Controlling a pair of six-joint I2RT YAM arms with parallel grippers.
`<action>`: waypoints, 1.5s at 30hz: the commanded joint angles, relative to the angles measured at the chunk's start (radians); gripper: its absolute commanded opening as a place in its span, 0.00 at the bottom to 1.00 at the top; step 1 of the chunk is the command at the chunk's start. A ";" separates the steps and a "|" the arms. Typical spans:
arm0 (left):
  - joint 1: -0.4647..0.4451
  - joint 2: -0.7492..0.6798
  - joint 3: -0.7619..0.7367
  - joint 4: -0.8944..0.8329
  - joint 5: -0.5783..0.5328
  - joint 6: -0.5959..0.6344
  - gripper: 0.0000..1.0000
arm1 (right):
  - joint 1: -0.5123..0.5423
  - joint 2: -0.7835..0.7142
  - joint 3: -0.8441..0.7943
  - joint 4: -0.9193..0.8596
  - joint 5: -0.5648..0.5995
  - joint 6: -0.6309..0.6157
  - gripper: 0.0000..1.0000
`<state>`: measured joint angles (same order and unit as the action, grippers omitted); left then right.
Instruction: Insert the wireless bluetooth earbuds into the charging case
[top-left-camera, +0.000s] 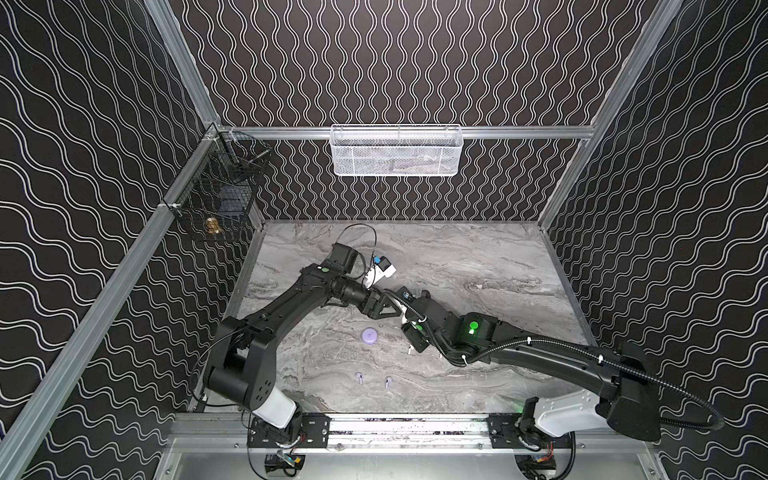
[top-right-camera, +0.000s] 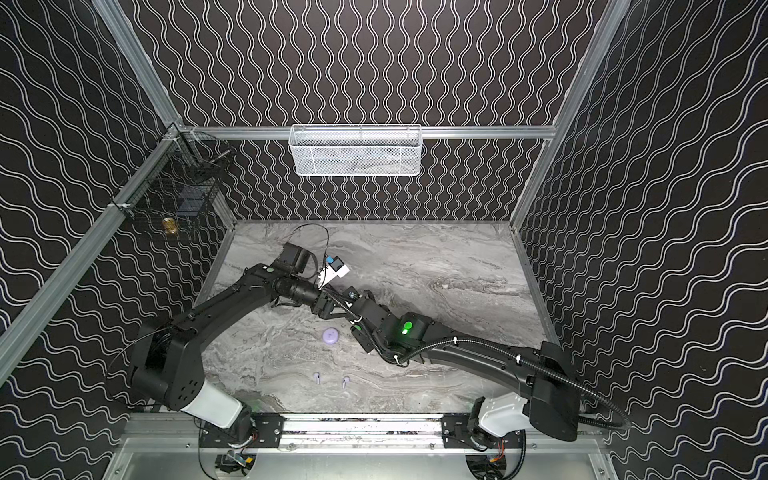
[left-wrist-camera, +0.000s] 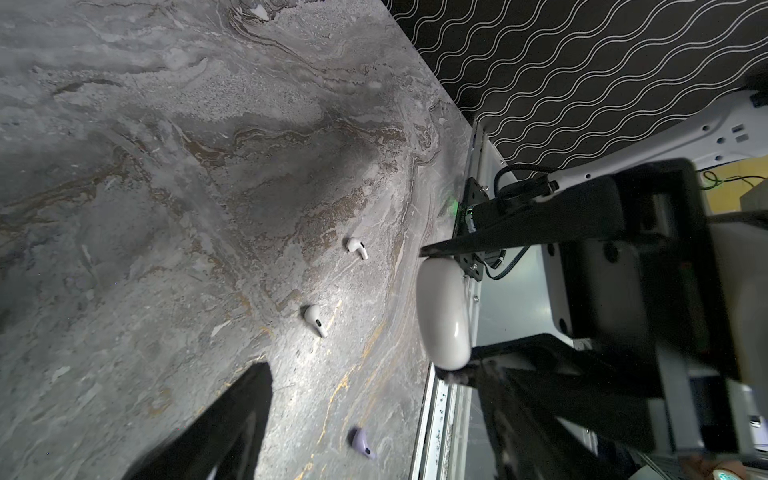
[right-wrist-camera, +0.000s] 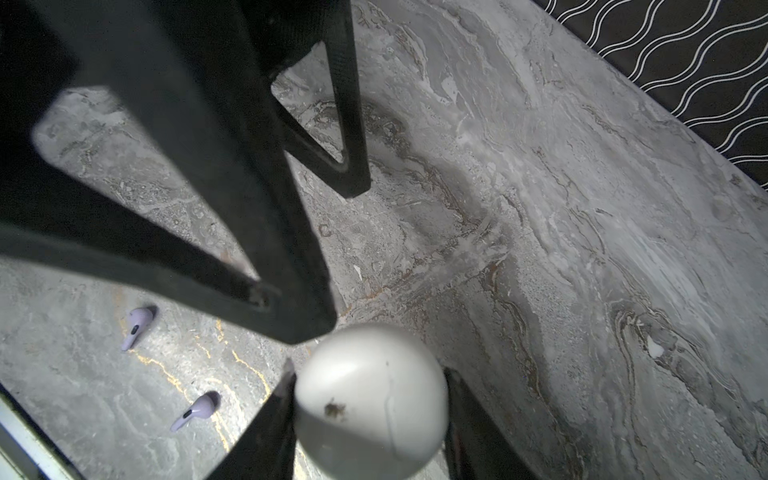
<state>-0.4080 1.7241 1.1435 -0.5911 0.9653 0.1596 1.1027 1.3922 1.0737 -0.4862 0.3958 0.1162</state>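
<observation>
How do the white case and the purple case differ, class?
Colour: the white case is off-white with a dark smudge; the purple case is pale lavender. State: the white case is clamped in the right gripper, while the purple case lies free on the table, nothing touching it. Both are smooth, rounded and far bigger than the earbuds.
</observation>
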 joint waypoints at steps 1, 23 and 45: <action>-0.004 -0.001 0.006 -0.007 0.063 -0.003 0.81 | 0.005 0.000 0.004 0.069 0.003 -0.002 0.40; -0.020 0.005 -0.001 -0.041 0.165 0.041 0.66 | 0.000 0.009 0.005 0.205 0.008 -0.043 0.41; -0.022 0.032 0.008 -0.067 0.218 0.066 0.51 | -0.011 -0.016 -0.018 0.266 0.041 -0.066 0.40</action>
<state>-0.4255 1.7527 1.1461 -0.6231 1.1526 0.1890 1.1000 1.3727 1.0481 -0.3138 0.3645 0.0444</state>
